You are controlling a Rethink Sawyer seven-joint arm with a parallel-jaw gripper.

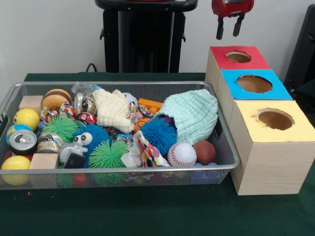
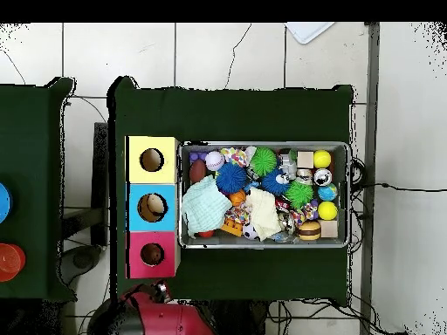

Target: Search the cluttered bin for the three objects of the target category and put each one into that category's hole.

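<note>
Wire mesh bin (image 1: 224,142) (image 2: 340,196) sits on the green table (image 1: 147,211), packed with clutter; no soft toy figures clearly visible in the pile. Red-topped box's hole (image 1: 238,57) (image 2: 152,254) is just beside the bin, farthest of 3 boxes in the front view. Gripper (image 1: 230,27) hangs behind the red box, fingers apart, holding nothing. Baseball (image 1: 182,154) lies near the bin's front rim.

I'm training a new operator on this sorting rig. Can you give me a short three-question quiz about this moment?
1. True or false: the gripper hangs above the red-topped box.
2. Which box top lies between the other two: A yellow, B blue, C red?
3. Fill in: the mint cloth in the wire basket lies at the end ____ the boxes.

Key: 1 false; 2 B; 3 nearest.
</note>
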